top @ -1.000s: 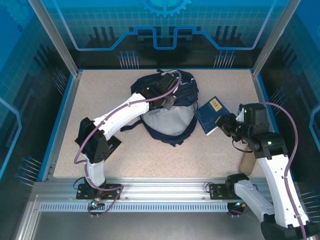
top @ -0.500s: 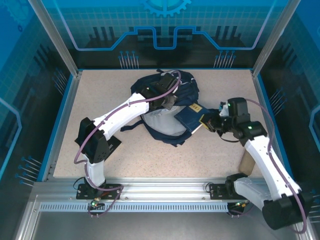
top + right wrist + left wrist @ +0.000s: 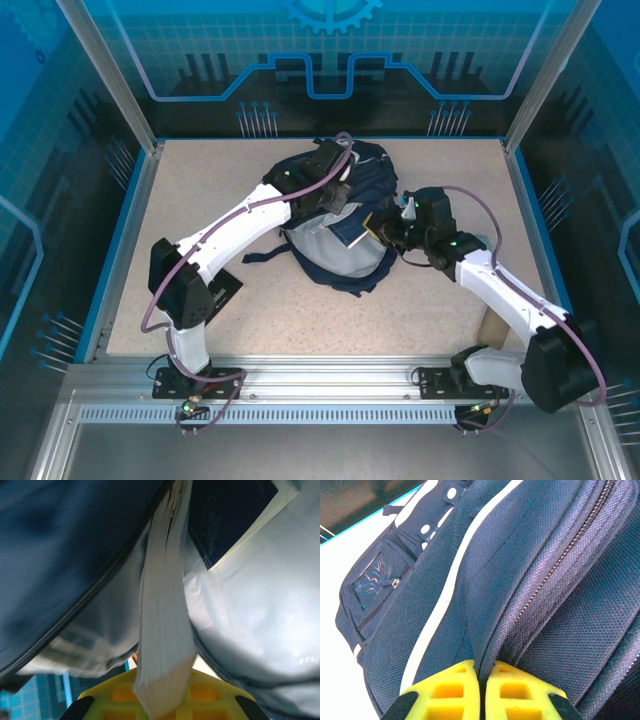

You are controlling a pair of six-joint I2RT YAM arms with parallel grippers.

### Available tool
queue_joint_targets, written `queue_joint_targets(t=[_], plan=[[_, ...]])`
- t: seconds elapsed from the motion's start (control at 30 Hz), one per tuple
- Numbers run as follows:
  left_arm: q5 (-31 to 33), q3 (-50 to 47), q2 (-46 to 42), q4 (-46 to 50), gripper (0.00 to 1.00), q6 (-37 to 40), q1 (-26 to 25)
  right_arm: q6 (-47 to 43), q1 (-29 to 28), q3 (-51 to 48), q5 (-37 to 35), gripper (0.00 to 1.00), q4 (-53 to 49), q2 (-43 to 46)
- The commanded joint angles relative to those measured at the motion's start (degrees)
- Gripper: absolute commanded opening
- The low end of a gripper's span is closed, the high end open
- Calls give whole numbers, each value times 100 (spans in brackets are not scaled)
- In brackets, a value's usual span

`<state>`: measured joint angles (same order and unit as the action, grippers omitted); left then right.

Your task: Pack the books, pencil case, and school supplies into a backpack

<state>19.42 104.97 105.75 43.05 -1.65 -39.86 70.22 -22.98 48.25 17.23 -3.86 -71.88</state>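
Observation:
The navy backpack (image 3: 345, 245) lies mid-table with its grey-lined mouth facing the front. My left gripper (image 3: 338, 196) is shut on the zippered edge of its upper flap, the yellow fingers (image 3: 445, 692) pinching the fabric (image 3: 485, 645) and holding the mouth up. My right gripper (image 3: 387, 230) is shut on a dark-blue book (image 3: 364, 227), which is partly inside the opening. In the right wrist view the book's pale page edge (image 3: 164, 625) runs up from my jaws between the navy flap and the grey lining (image 3: 260, 605). Another book (image 3: 225, 515) lies deeper inside. The pencil case and school supplies are out of view.
A tan object (image 3: 492, 325) stands at the table's right front, partly behind my right arm. A dark strap (image 3: 262, 256) trails from the backpack towards the left arm. Blue rails and glass walls border the table (image 3: 200, 200).
My right arm has swung left from the table's right side, carrying the book into the backpack's mouth. My left gripper, with the flap in it, has shifted slightly up and back.

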Motion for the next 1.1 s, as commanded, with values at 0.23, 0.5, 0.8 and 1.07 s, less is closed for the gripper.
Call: queue_joint_targets(t=[0.23, 0.5, 0.8, 1.07], plan=[[-314, 493, -465, -593, 0, -219, 146, 746, -576, -144, -1305, 8, 1280, -846], [-474, 753, -332, -527, 0, -222, 170, 1272, -617, -189, -1736, 8, 2140, -1709], [-520, 753, -297, -414, 0, -291, 222, 1319, -572, 661, -1674, 15, 2673, -2989], [-536, 779, -270, -343, 0, -338, 257, 1217, -468, 1504, -1057, 39, 2630, -3828]])
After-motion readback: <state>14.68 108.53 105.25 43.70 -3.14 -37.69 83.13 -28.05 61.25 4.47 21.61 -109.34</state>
